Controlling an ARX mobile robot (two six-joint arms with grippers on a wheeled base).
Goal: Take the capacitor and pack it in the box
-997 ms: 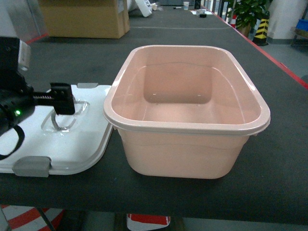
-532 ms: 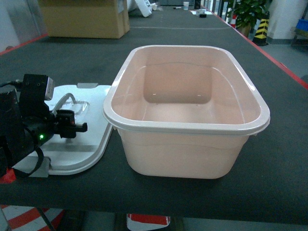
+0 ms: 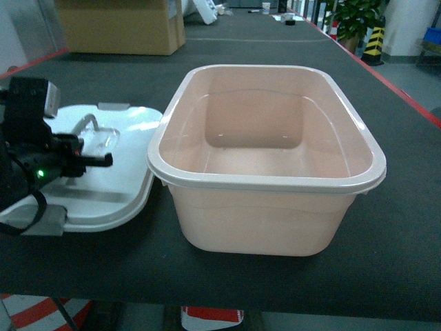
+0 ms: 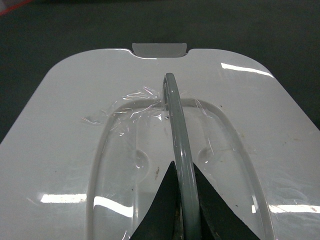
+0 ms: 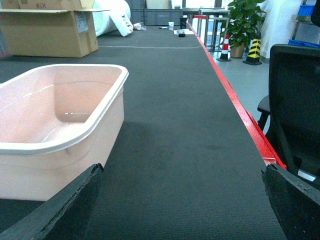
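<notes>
The box [image 3: 269, 172], a pale pink tub, stands open in the middle of the dark table with nothing inside; it also fills the left of the right wrist view [image 5: 50, 115]. Its white lid [image 3: 110, 193] is to the left, just lifted off the table. My left gripper [image 3: 96, 160] is shut on the lid's grey handle [image 4: 175, 110], which stands raised between the black fingers, gripper [image 4: 183, 166]. My right gripper [image 5: 182, 200] is open over bare table to the right of the tub and is out of the head view. No capacitor shows in any view.
A brown cardboard carton [image 3: 120, 27] stands at the back left. The table's red edge [image 3: 386, 76] runs along the right, with a black chair [image 5: 295, 100] beyond it. Grey latches [image 3: 45, 224] stick out from the lid's ends.
My left gripper has come down onto the lid's handle and shut on it. The handle now stands up, and the lid has begun to rise off the table.
</notes>
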